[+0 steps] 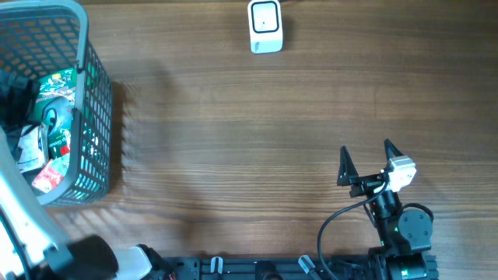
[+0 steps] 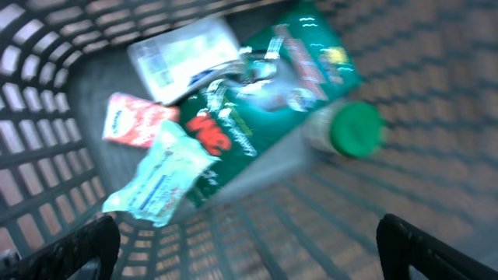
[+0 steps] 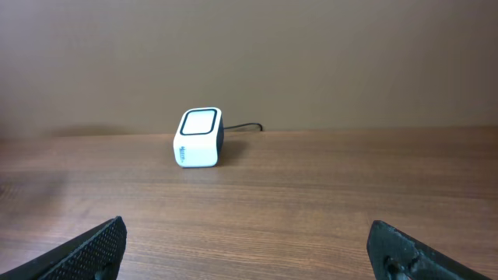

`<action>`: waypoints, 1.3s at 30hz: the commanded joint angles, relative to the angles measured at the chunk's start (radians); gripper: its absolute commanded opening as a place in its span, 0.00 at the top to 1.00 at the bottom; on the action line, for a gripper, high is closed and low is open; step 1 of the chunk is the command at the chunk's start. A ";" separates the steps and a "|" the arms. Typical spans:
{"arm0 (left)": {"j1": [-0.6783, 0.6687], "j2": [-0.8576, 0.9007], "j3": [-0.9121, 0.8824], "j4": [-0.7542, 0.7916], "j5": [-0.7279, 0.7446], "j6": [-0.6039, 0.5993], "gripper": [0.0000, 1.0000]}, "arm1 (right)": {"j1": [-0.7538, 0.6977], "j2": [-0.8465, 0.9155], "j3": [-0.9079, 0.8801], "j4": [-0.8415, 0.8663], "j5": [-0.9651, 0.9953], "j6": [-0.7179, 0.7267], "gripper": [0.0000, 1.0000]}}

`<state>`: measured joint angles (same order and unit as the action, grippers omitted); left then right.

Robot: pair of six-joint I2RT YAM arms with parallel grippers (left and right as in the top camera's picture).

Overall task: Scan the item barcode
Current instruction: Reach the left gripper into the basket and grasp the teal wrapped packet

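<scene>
Left pincer [image 2: 253, 247] gapes over basket [image 2: 43, 132] holding packets [image 2: 233, 136], green-capped bottle [image 2: 348, 129]

No wording can be read anywhere in these views. The left wrist view is blurred: the dark green packet [image 2: 257, 117] lying in the basket [image 2: 47, 101] carries large red lettering with pale script beside it. The red-and-white sachet [image 2: 136, 124] next to it has a white patch with a few dark letters, and the pale green wrapper [image 2: 159, 175] and the white packet [image 2: 187, 50] show lines of small print, all illegible. In the right wrist view the white barcode scanner [image 3: 198, 138] bears a short blue marking low on its front face, too small to make out.
</scene>
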<state>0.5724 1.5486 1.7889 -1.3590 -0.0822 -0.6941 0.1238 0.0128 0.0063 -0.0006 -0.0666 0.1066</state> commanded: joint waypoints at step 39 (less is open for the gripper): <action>0.054 -0.251 -0.212 0.175 0.183 -0.082 0.48 | 0.004 -0.005 -0.001 0.002 -0.001 -0.010 0.00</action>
<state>0.6239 1.4303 1.4857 -1.1858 -0.0181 -0.7620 0.1238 0.0128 0.0063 -0.0006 -0.0666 0.1066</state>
